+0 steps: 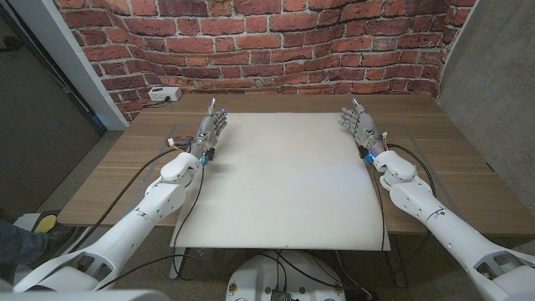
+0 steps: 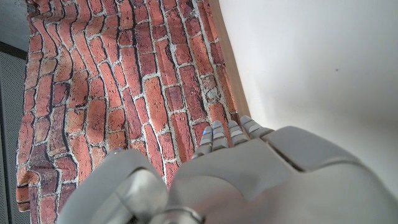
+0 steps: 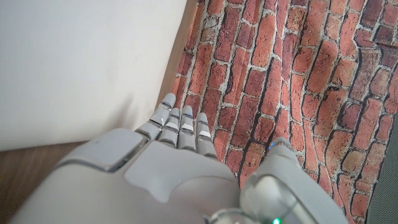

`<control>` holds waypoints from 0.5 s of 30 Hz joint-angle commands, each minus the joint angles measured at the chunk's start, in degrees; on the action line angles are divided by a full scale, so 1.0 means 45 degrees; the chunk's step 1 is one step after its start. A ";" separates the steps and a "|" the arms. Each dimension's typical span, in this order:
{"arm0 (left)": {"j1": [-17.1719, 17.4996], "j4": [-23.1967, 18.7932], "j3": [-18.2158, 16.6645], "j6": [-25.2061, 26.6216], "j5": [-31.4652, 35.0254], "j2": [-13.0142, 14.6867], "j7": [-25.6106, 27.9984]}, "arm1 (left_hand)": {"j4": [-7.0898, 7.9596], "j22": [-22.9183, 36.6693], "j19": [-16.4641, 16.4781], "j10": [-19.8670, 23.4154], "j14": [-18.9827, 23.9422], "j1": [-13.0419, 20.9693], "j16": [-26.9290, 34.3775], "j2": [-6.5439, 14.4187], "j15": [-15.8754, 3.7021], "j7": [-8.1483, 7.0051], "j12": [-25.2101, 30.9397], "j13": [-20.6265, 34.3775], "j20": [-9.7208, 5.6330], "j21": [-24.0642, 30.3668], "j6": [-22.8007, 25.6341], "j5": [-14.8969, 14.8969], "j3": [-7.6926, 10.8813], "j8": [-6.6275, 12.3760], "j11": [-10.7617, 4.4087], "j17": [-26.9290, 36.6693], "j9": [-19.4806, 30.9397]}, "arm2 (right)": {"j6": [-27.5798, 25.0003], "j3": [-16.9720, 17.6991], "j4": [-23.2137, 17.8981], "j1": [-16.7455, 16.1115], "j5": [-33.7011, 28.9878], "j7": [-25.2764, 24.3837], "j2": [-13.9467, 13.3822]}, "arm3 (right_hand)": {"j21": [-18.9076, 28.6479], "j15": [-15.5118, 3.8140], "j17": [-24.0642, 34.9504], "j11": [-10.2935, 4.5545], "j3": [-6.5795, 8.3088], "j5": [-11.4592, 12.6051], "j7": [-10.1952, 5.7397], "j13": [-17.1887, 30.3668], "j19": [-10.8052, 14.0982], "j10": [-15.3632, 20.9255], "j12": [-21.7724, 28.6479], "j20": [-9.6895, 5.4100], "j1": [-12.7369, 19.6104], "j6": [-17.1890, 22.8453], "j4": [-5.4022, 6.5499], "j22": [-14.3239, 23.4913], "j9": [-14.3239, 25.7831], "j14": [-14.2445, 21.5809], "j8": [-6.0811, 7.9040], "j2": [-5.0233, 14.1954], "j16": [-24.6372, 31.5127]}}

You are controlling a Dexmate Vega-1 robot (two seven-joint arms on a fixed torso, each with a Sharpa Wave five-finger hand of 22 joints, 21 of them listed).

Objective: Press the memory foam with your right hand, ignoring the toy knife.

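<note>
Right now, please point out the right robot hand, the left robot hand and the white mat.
right robot hand [image 1: 357,123], head view, on its palm.
left robot hand [image 1: 213,125], head view, on its middle.
white mat [image 1: 284,180], head view, on its bare centre.

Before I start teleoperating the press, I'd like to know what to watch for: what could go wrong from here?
1. Neither memory foam nor toy knife is visible on the white mat, so the right hand has no clear target and may press the bare mat.
2. The right hand waits at the mat's far right corner; a long sweep inward could catch and shift the mat.
3. Cables trail along the right arm and could snag.
</note>
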 commanded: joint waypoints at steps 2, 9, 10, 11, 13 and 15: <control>0.0778 -0.1275 -0.0360 -0.0153 -0.0241 0.0536 -0.0166 | 0.0056 0.0062 0.0051 0.0169 0.0044 0.0157 0.0059 0.0144 0.0102 0.0140 0.0111 0.0060 -0.0027 0.0063 0.0073 0.0078 0.0072 0.0091 -0.0026 0.0019 0.0015 | 0.0821 0.0028 -0.0844 -0.0699 -0.0547 -0.0126 -0.0315 | 0.0057 -0.0007 0.0024 -0.0029 0.0018 0.0056 0.0263 0.0028 0.0304 0.0226 0.0123 -0.0029 0.0034 0.0190 -0.0015 0.0060 0.0035 0.0177 0.0090 -0.0069 0.0116; 0.1124 -0.1483 -0.0532 -0.1020 -0.0114 0.0598 -0.0346 | 0.0000 0.0059 0.0216 0.0323 0.0220 0.0247 0.0088 0.0208 0.0075 0.0230 0.0145 0.0058 -0.0258 0.0068 0.0207 0.0074 0.0077 0.0103 -0.0039 0.0014 0.0014 | 0.1108 0.0115 -0.2006 -0.1475 -0.1301 -0.0859 -0.0749 | -0.0009 -0.0205 0.0019 -0.0226 -0.0031 0.0064 -0.0033 0.0030 0.0475 0.0365 0.0140 -0.0087 -0.0009 0.0189 -0.0025 0.0063 0.0039 0.0370 0.0056 -0.0110 0.0134; 0.1123 -0.1480 -0.0531 -0.1028 -0.0112 0.0598 -0.0348 | -0.0003 0.0058 0.0229 0.0321 0.0235 0.0252 0.0091 0.0211 0.0067 0.0229 0.0143 0.0058 -0.0266 0.0069 0.0209 0.0074 0.0077 0.0101 -0.0045 0.0014 0.0013 | 0.1096 0.0117 -0.2017 -0.1480 -0.1311 -0.0876 -0.0751 | -0.0012 -0.0208 0.0019 -0.0227 -0.0033 0.0065 -0.0039 0.0030 0.0493 0.0369 0.0139 -0.0102 -0.0012 0.0199 -0.0025 0.0063 0.0039 0.0375 0.0058 -0.0110 0.0131; 0.1182 -0.1533 -0.0558 -0.1074 -0.0102 0.0655 -0.0367 | -0.0010 0.0058 0.0241 0.0345 0.0270 0.0262 0.0100 0.0216 0.0059 0.0225 0.0149 0.0058 -0.0260 0.0067 0.0223 0.0073 0.0077 0.0102 -0.0048 0.0013 0.0013 | 0.1146 0.0125 -0.2219 -0.1628 -0.1411 -0.0979 -0.0801 | -0.0018 -0.0208 0.0019 -0.0228 -0.0036 0.0066 -0.0035 0.0030 0.0505 0.0374 0.0138 -0.0103 -0.0015 0.0211 -0.0026 0.0063 0.0040 0.0379 0.0060 -0.0111 0.0128; 0.1236 -0.1562 -0.0586 -0.1135 -0.0078 0.0694 -0.0350 | -0.0016 0.0057 0.0264 0.0372 0.0295 0.0273 0.0104 0.0221 0.0066 0.0233 0.0156 0.0058 -0.0249 0.0069 0.0243 0.0073 0.0076 0.0105 -0.0055 0.0013 0.0013 | 0.1153 0.0114 -0.2378 -0.1727 -0.1574 -0.1096 -0.0860 | -0.0030 -0.0207 0.0018 -0.0234 -0.0040 0.0068 -0.0052 0.0031 0.0522 0.0408 0.0146 -0.0110 -0.0019 0.0214 -0.0027 0.0064 0.0040 0.0386 0.0057 -0.0111 0.0122; 0.1288 -0.1571 -0.0617 -0.1219 -0.0078 0.0711 -0.0354 | -0.0026 0.0056 0.0276 0.0418 0.0313 0.0289 0.0102 0.0230 0.0064 0.0242 0.0168 0.0058 -0.0240 0.0063 0.0293 0.0071 0.0076 0.0117 -0.0029 0.0012 0.0012 | 0.1037 0.0101 -0.2577 -0.1794 -0.1773 -0.1322 -0.0909 | -0.0046 -0.0215 0.0017 -0.0224 -0.0043 0.0069 -0.0044 0.0031 0.0526 0.0418 0.0145 -0.0108 -0.0022 0.0234 -0.0028 0.0064 0.0040 0.0393 0.0060 -0.0110 0.0116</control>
